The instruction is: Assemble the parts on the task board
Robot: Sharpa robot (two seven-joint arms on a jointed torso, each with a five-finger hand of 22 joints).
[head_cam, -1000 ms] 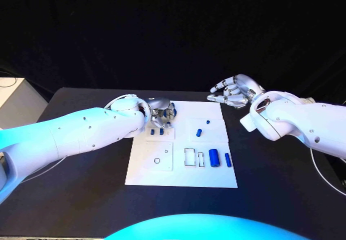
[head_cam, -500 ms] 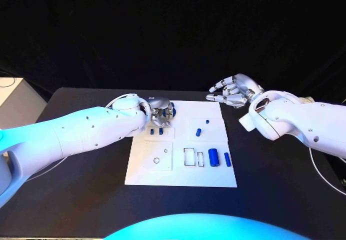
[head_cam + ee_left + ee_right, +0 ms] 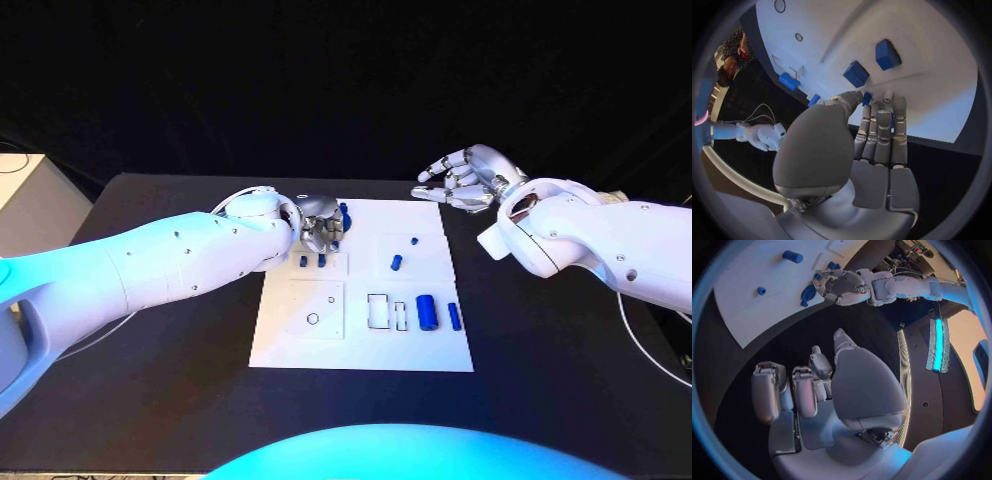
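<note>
Task board (image 3: 361,345) lies mid-table; my left hand (image 3: 320,222) reaches for a small blue part (image 3: 867,97) at its far edge. My right hand (image 3: 464,180) hovers beyond its far right corner, fingers apart, holding nothing.

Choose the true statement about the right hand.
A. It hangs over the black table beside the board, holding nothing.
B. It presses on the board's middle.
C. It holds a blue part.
A: the right hand hovers off the task board, fingers curled around nothing.
</note>
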